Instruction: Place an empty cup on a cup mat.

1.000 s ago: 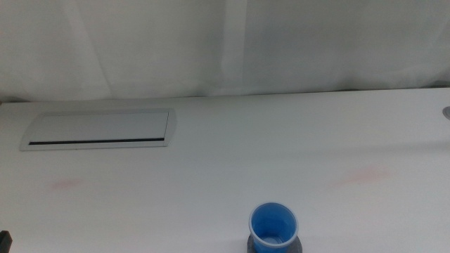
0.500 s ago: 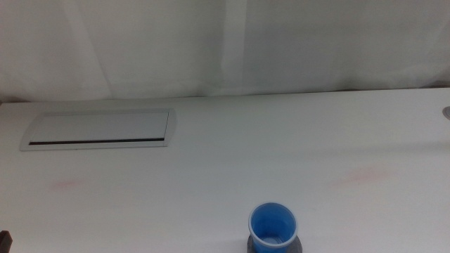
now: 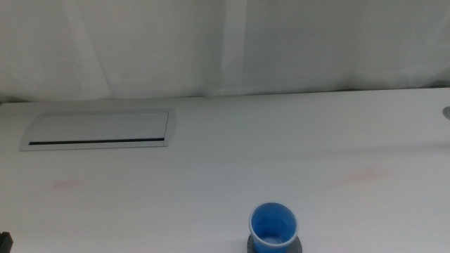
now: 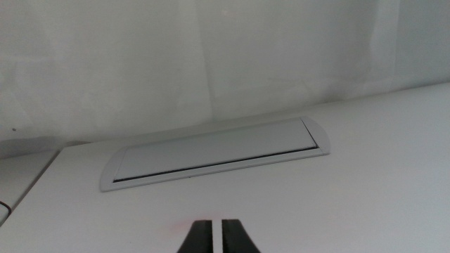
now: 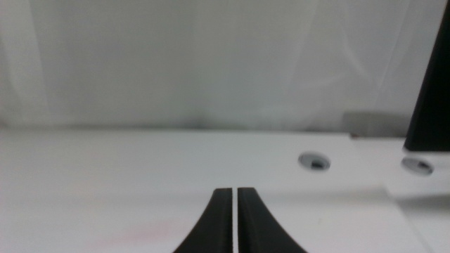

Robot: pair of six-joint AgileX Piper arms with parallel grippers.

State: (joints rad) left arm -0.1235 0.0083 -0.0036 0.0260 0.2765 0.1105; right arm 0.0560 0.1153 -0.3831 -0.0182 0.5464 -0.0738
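The bright blue cup [image 3: 273,227] stands upright on the grey cup mat [image 3: 299,246] at the table's front edge in the middle view, a little right of centre. The cup's inside shows only blue. My left gripper [image 4: 217,226] is shut and empty, held back at the near left, facing the white panel. A dark bit of it shows at the middle view's bottom left corner [image 3: 3,241]. My right gripper [image 5: 234,193] is shut and empty, held back off to the right, out of the middle view. Neither wrist view shows the cup or the mat.
A white rectangular panel [image 3: 98,128] with a dark slot lies flat at the back left; it also shows in the left wrist view [image 4: 218,149]. A white curtain hangs behind the table. Two round holes [image 5: 314,161] sit in the table surface near the right arm.
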